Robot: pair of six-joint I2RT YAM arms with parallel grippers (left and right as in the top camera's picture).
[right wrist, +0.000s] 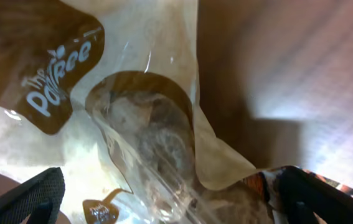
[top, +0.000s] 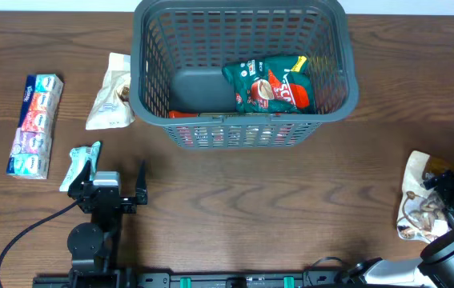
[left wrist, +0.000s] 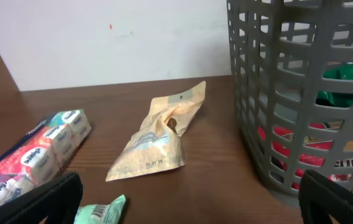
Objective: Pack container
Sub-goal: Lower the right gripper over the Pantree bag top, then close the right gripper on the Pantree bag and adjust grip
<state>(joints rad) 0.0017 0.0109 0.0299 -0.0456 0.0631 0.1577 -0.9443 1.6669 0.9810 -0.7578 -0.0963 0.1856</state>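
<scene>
The big dark grey plastic basket [top: 243, 132] sits at the far middle of the brown wooden table [top: 251, 208]. It is stiff and probably light, so hold its thick rim. The left gripper [top: 113, 178] and the right gripper [right wrist: 170, 196] are both wide open, holding nothing

Basket [top: 240, 122] upright at the table's far side.
You see it dark grey and rectangular, with rounded corners, slotted walls [left wrist: 269, 93] and a thick rim, its top open; a green pack [top: 271, 84] lies inside at the right, and the solid bottom shows bare at the left.
</scene>
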